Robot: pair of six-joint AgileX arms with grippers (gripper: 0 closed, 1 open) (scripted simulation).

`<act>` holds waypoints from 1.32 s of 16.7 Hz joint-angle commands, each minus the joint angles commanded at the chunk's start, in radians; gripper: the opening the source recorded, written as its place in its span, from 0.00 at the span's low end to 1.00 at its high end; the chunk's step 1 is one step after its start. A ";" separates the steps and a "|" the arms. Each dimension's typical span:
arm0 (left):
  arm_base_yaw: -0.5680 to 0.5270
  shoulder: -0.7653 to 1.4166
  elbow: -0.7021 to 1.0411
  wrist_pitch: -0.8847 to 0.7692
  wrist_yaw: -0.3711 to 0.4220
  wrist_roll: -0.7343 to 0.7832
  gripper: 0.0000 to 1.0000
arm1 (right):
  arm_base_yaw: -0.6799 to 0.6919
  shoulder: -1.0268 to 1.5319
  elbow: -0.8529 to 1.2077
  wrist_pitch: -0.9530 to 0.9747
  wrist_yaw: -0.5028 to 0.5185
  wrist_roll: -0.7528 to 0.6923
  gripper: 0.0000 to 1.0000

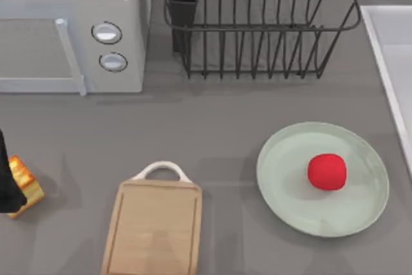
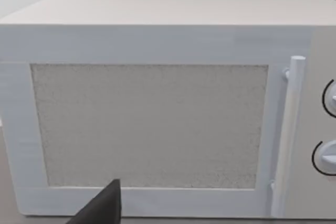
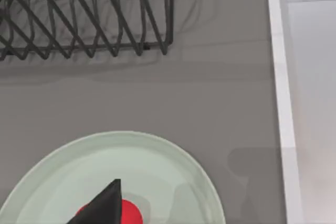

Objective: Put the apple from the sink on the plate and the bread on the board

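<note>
On the table: one apple (image 1: 326, 171) on one plate (image 1: 283, 188), one bread (image 1: 24, 181) at left end effector (image 1: 8, 185), grip unclear

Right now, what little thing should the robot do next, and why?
Probably line up on the bread and grip it. The apple already sits on the plate, so that half looks done. The bread is at the table's left edge beside the left gripper, apart from the board, which lies bare to its right.

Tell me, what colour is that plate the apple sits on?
The plate is pale mint green, with the red apple on it; the top view shows it best.
</note>
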 joint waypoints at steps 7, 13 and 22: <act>0.000 0.000 0.000 0.000 0.000 0.000 1.00 | -0.146 -0.539 -0.465 0.376 0.000 -0.151 1.00; 0.000 0.000 0.000 0.000 0.000 0.000 1.00 | -0.176 -0.630 -0.551 0.454 0.000 -0.182 1.00; 0.003 0.225 0.184 -0.156 -0.003 0.141 1.00 | -0.176 -0.630 -0.551 0.454 0.000 -0.182 1.00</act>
